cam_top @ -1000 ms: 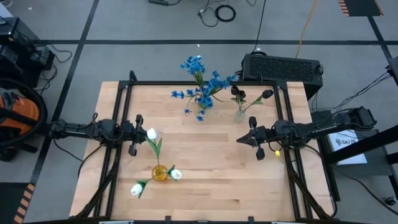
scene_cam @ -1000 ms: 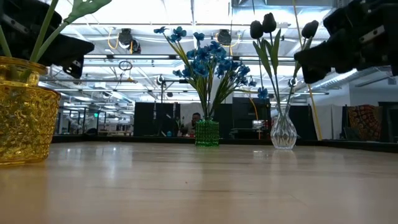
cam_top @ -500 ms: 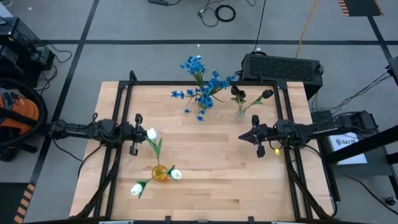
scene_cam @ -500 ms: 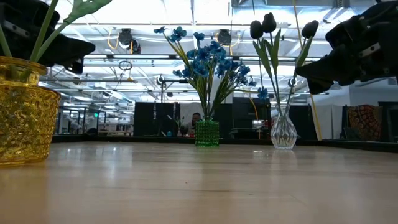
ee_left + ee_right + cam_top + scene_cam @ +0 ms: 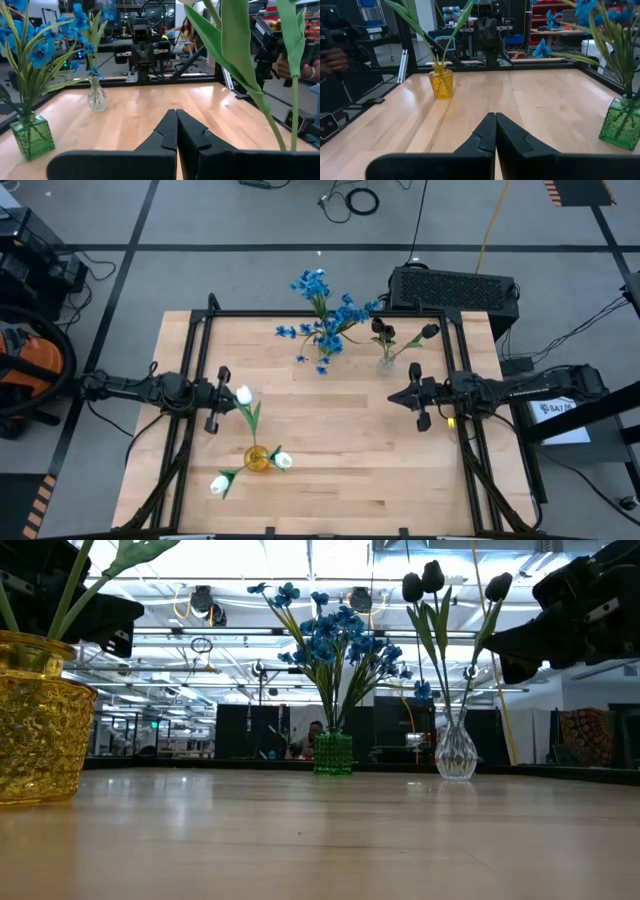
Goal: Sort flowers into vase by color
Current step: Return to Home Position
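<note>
High view: the right claw has drawn back toward the right edge of the frame over the last second; the left claw has held its place; both hang over the bench, clear of every flower. White tulips stand in the yellow vase at lower left of the bench; blue blooms fill the green vase at upper centre; dark tulips sit in the clear vase just to its right. No stem lies loose on the wood; judged: sorting is complete and the withdrawal is the closing step.

Low view: yellow vase at far left, green and clear vases upright at centre; the arms hang dark in both upper corners, the right one now nearer the frame edge.

Left wrist view: its fingers are pressed together, gripping nothing; a tulip leaf crosses close in front.

Right wrist view: fingers likewise closed on nothing; yellow vase ahead, green vase at right edge.

Surface and room: pale wood planks inside a black frame; grey floor with cables; a black box behind the bench; a seated person in the workshop beyond.
</note>
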